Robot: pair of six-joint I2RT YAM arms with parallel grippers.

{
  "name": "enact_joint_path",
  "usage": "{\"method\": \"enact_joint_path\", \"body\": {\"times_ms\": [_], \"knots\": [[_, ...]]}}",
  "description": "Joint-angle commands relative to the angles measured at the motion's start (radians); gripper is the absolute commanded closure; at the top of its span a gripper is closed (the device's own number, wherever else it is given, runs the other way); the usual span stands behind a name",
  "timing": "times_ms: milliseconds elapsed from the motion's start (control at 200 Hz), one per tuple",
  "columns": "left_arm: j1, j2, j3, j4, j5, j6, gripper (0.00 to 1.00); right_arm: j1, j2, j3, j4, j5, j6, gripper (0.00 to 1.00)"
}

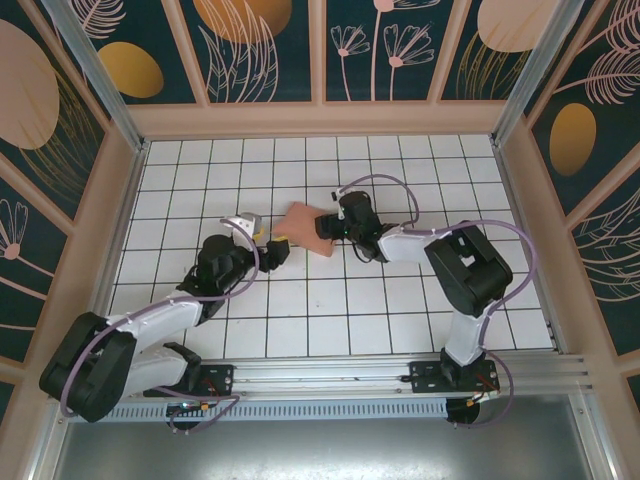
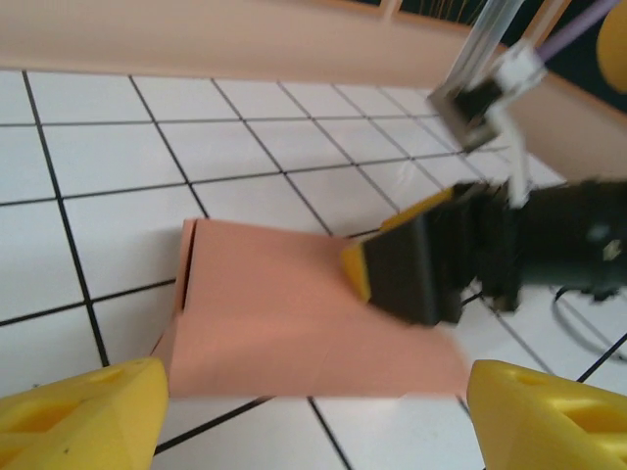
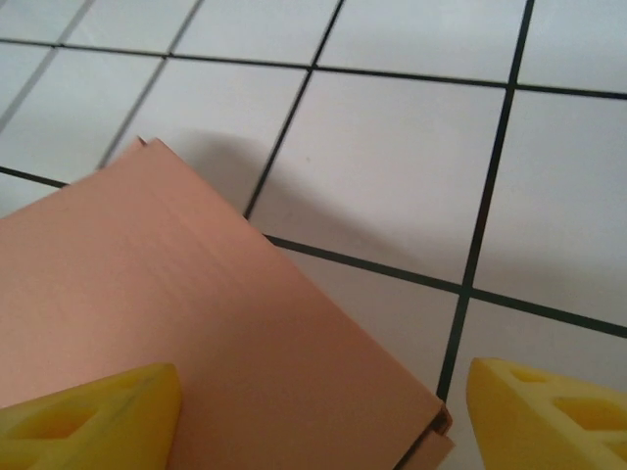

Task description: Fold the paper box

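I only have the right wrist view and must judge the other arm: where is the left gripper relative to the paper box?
Observer: In the top view, the left gripper sits at the near-left edge of the paper box, opposite the right gripper.
Operator: Is it clamping the card?
Observer: No. The left wrist view shows its fingers spread wide, with the box lying ahead of them, not pinched.
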Motion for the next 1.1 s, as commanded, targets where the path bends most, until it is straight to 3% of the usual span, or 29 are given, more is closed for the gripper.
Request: {"method": "enact_joint_path", "body": {"times_ms": [0, 205, 345, 606, 841, 941, 1046, 1096], "knots": [[0.019, 0.019, 0.067, 0.001, 0.027, -0.065, 0.21, 0.014, 0.027, -0.019, 0.003, 0.090, -0.045, 0.23], [0.080, 0.204, 0.242, -0.158, 0.014, -0.114, 0.27, 0.012, 0.028, -0.039, 0.026, 0.103, -0.025, 0.23], [0.115, 0.343, 0.347, -0.250, 0.034, -0.124, 0.31, -0.007, -0.037, -0.065, 0.066, 0.012, 0.008, 0.23], [0.132, 0.555, 0.463, -0.277, 0.187, -0.180, 0.35, -0.083, -0.136, -0.126, 0.137, -0.185, 0.139, 0.23], [0.132, 0.628, 0.473, -0.232, 0.284, -0.241, 0.40, -0.097, -0.145, -0.226, 0.227, -0.219, 0.402, 0.27], [0.133, 0.645, 0.471, -0.216, 0.321, -0.257, 0.50, -0.099, -0.121, -0.220, 0.241, -0.251, 0.428, 0.27], [0.133, 0.644, 0.466, -0.201, 0.315, -0.264, 0.49, -0.097, -0.109, -0.207, 0.238, -0.254, 0.420, 0.28], [0.133, 0.636, 0.466, -0.209, 0.293, -0.257, 0.44, -0.099, -0.123, -0.205, 0.220, -0.224, 0.401, 0.28]]}}
